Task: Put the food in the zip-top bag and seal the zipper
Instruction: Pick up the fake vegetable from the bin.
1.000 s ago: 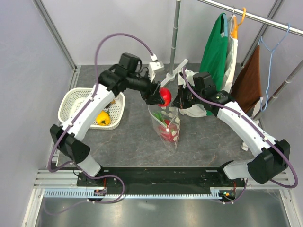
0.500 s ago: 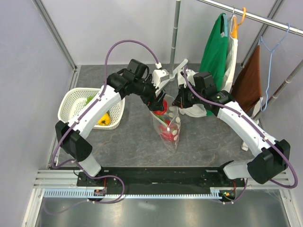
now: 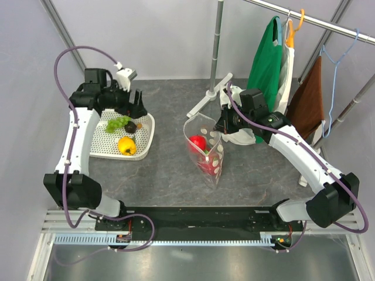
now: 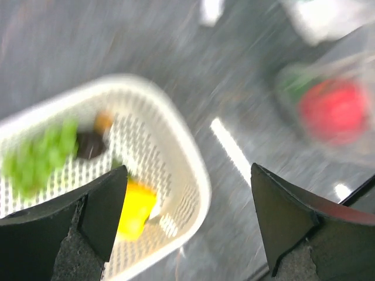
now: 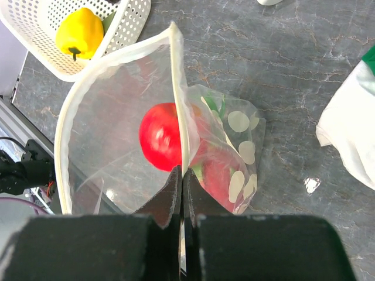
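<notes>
The zip-top bag (image 3: 206,153) stands open in the middle of the table, and a round red food (image 3: 198,143) and other red and green pieces lie inside it. My right gripper (image 3: 220,125) is shut on the bag's rim, holding it up. In the right wrist view the fingertips of that gripper (image 5: 181,173) pinch the pale zipper (image 5: 177,88), with the red food (image 5: 160,137) below. My left gripper (image 3: 132,108) hangs open and empty over the white basket (image 3: 145,140). A green bunch (image 3: 117,123) and a yellow food (image 3: 126,145) lie in the basket. The left wrist view is blurred, and the gripper (image 4: 187,171) is open there over the basket's rim (image 4: 196,170).
A small dark item (image 3: 130,126) also lies in the basket. A metal pole (image 3: 218,41) with its white foot (image 3: 206,100) stands behind the bag. A white cloth (image 3: 241,136) lies under my right arm. Green (image 3: 266,58) and brown (image 3: 307,96) garments hang at the right.
The left arm let the red food go into the bag, opened, and swung left from the bag's mouth to above the basket. The right gripper stayed shut on the bag's rim.
</notes>
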Robot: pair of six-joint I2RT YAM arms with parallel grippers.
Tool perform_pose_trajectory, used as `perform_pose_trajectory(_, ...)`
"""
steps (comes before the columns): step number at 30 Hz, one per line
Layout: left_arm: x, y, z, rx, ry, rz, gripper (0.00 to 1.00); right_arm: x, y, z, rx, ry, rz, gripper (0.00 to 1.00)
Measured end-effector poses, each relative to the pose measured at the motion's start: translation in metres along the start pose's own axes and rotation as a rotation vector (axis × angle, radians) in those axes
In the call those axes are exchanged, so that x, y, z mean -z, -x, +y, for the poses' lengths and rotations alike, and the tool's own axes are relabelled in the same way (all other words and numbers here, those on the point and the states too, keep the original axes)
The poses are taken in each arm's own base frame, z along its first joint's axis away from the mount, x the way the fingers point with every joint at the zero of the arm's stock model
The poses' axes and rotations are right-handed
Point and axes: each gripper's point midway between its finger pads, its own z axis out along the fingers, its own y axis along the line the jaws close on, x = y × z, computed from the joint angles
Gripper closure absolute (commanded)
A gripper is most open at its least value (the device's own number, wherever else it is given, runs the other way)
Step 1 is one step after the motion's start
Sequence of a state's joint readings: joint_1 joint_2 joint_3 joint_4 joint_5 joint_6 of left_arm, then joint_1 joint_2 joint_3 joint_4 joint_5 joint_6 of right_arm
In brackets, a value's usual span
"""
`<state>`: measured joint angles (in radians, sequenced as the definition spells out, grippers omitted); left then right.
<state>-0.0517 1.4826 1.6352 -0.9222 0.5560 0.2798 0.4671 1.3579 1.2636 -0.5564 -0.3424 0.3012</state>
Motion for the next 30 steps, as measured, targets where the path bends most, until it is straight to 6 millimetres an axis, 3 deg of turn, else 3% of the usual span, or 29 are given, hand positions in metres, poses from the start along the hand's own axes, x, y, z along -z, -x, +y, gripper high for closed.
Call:
perform_pose_trajectory(4, -0.002, -0.079, 0.046, 0.118, 0.086, 0.185, 0.04, 0.000, 0.000, 0.000, 0.002, 0.001, 0.000, 1.00)
perform_pose_trajectory(7, -0.010, -0.132, 0.057, 0.176, 0.095, 0.330, 0.03, 0.000, 0.000, 0.000, 0.002, 0.001, 0.000, 1.00)
perform_pose_trajectory(11, -0.017, -0.173, 0.060, 0.211, 0.100, 0.459, 0.03, 0.000, 0.000, 0.000, 0.003, 0.001, 0.000, 1.00)
perform_pose_trajectory(17, -0.028, -0.211, 0.081, 0.208, 0.188, 0.569, 0.00, 0.000, 0.000, 0.002, 0.003, 0.008, 0.001, 1.00)
perform_pose_trajectory(26, -0.047, -0.231, 0.103, 0.202, 0.239, 0.616, 0.00, 0.001, 0.000, 0.003, 0.003, 0.019, 0.003, 1.00)
perform_pose_trajectory(28, -0.051, -0.232, 0.104, 0.204, 0.235, 0.617, 0.05, 0.001, 0.000, 0.003, 0.003, 0.019, 0.003, 1.00)
perform_pose_trajectory(30, -0.055, -0.235, 0.105, 0.207, 0.231, 0.621, 0.17, 0.001, 0.000, 0.003, 0.003, 0.019, 0.003, 1.00)
